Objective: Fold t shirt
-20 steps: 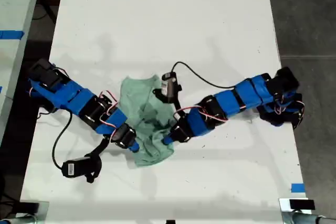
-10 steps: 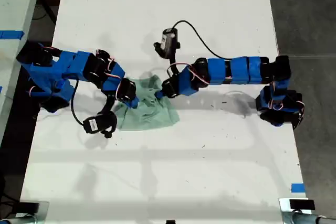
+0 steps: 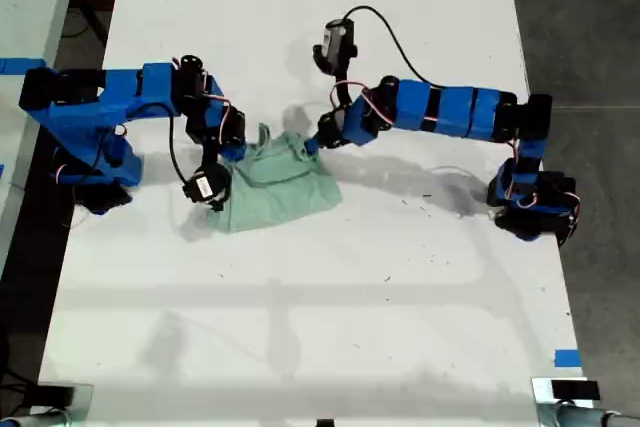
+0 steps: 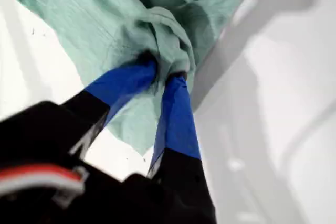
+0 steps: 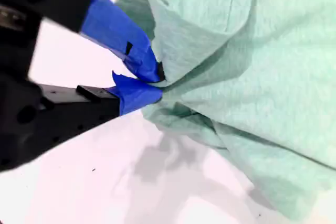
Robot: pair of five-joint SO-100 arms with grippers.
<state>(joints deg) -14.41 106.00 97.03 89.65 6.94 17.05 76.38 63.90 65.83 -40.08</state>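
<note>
Claws both grip cloth: my first claw point(image 4: 163, 74) is clamped on a bunched fold of the t shirt point(image 4: 105, 19), and my second claw point(image 5: 155, 82) pinches a gathered edge of it, blue tips nearly meeting through the fabric.

The white surface point(image 3: 320, 327) fills most of the exterior view; two blue arms reach over it towards the middle, one arm point(image 3: 110, 112) from the exterior view's left and the other arm point(image 3: 450, 112) from the exterior view's right.

The t shirt point(image 3: 275, 187) lies between them, a little towards the exterior view's left of centre and in the upper half of that view; it is pale mint green, wrinkled, and folded into a rough, slightly tilted rectangle; its lower part rests flat on the surface, while its two upper corners are drawn up to the arms' tips, one corner at each tip.

Which arm carries which claw is hard to tell from the wrist views, so I leave that unsaid.

In the first wrist view the cloth spreads away from the blue fingers point(image 4: 123, 85) and hangs in loose folds; in the second wrist view it fans out broadly from the pinch, with the bare surface beneath.

A small black camera point(image 3: 337, 42) on a cable stands above the arm at the exterior view's right; another camera point(image 3: 205, 188) sits just beside the t shirt's edge at the exterior view's left.
</note>
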